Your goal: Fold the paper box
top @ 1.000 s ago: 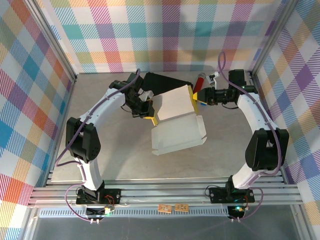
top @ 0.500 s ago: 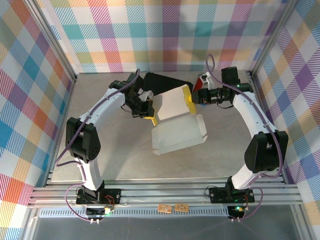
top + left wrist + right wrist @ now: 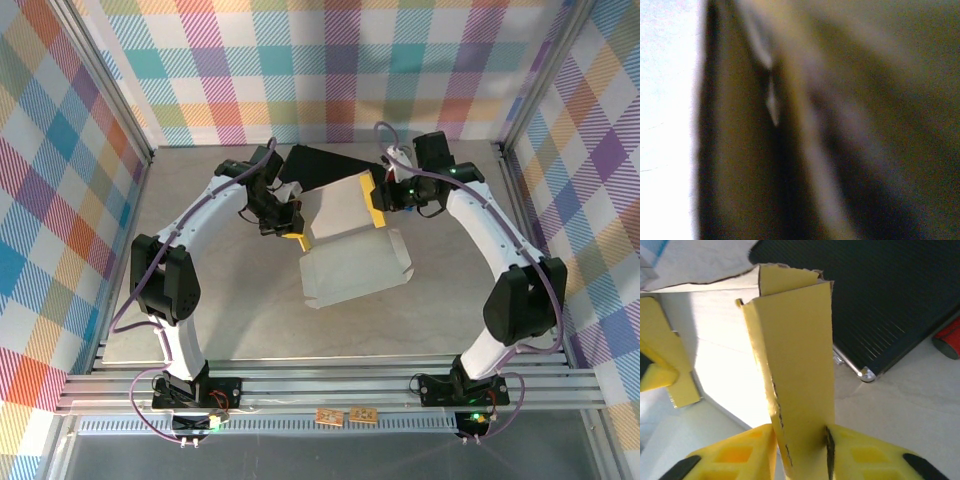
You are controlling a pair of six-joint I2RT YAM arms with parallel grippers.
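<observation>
- Mid-fold: your right claw (image 3: 801,439) grasps the raised flap (image 3: 797,350) of the bright yellow cardboard paper box (image 3: 352,258); your left claw (image 3: 287,226) clenches its opposite edge.
- Next, fold that flap inward.

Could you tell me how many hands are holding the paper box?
2: left hand pinches the left edge of the paper box; right hand clamps its upright yellow flap.

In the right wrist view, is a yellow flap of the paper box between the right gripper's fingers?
Yes, a yellow flap of the paper box runs down between the two yellow fingers of the right gripper.
</observation>
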